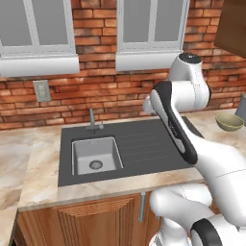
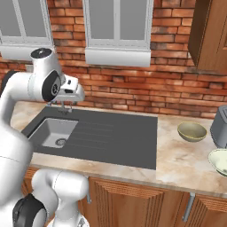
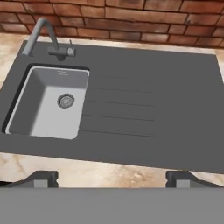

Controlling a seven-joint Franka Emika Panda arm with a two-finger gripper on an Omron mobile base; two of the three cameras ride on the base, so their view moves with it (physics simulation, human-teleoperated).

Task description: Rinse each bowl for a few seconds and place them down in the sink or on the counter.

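Note:
The olive-tan bowl (image 2: 192,131) stands upright on the counter (image 2: 177,164) right of the sink (image 2: 115,133); it also appears at the right edge of the left base view (image 1: 229,122). A paler bowl (image 2: 219,160) sits nearer the counter's front, cut off by the frame edge. My gripper (image 3: 111,177) hangs high above the sink's front rim, open, with nothing between its fingertips (image 3: 41,178). It looks down on the light-grey basin (image 3: 48,103), the ribbed drainboard (image 3: 153,109) and the faucet (image 3: 41,33). Both bowls lie far to the gripper's right.
A grey appliance (image 2: 220,126) stands just behind and right of the bowls. A brick wall with window sills runs behind the counter, and a wooden wall cabinet (image 2: 208,35) hangs at the upper right. Counter stretches left of the sink (image 1: 38,163).

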